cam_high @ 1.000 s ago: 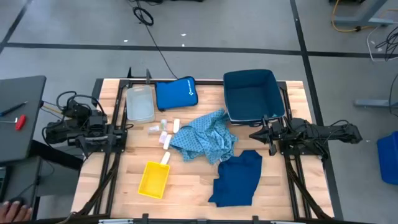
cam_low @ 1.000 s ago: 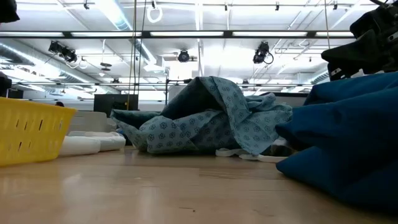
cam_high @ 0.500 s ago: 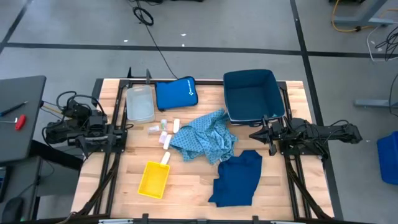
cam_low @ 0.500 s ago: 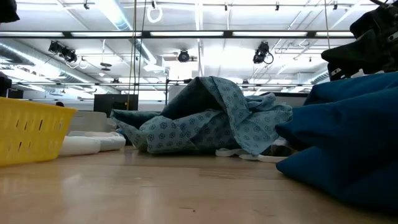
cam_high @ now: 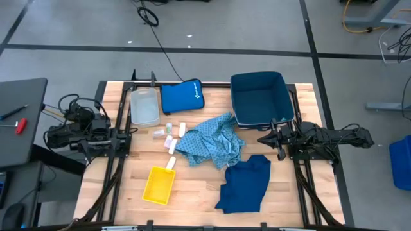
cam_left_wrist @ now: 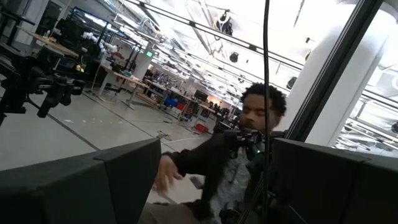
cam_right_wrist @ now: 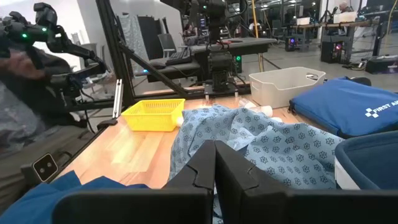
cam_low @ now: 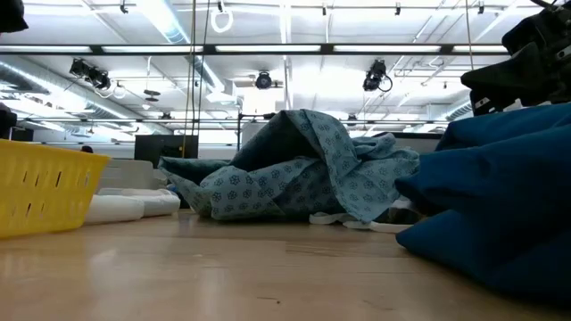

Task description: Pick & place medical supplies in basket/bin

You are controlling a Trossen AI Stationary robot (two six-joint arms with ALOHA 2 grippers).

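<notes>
The light-blue patterned garment (cam_high: 213, 142) lies crumpled at mid table, also seen in the low view (cam_low: 303, 169) and the right wrist view (cam_right_wrist: 261, 143). The navy garment (cam_high: 247, 183) lies flat near the table's near edge. Several white rolls and tiny vials (cam_high: 169, 135) lie on the wood to the patterned garment's left. My right gripper (cam_high: 262, 138) is shut and hovers at the table's right side, pointing at the patterned garment (cam_right_wrist: 215, 149). My left gripper (cam_high: 125, 133) waits open at the table's left edge (cam_left_wrist: 217, 162), touching nothing.
A yellow basket (cam_high: 159, 185) stands near the near-left, a clear bin (cam_high: 144, 106) at far left, a navy bin (cam_high: 260, 97) at far right. A royal-blue pouch (cam_high: 182, 96) lies between the two bins. A person (cam_left_wrist: 242, 155) sits beyond the table's near edge.
</notes>
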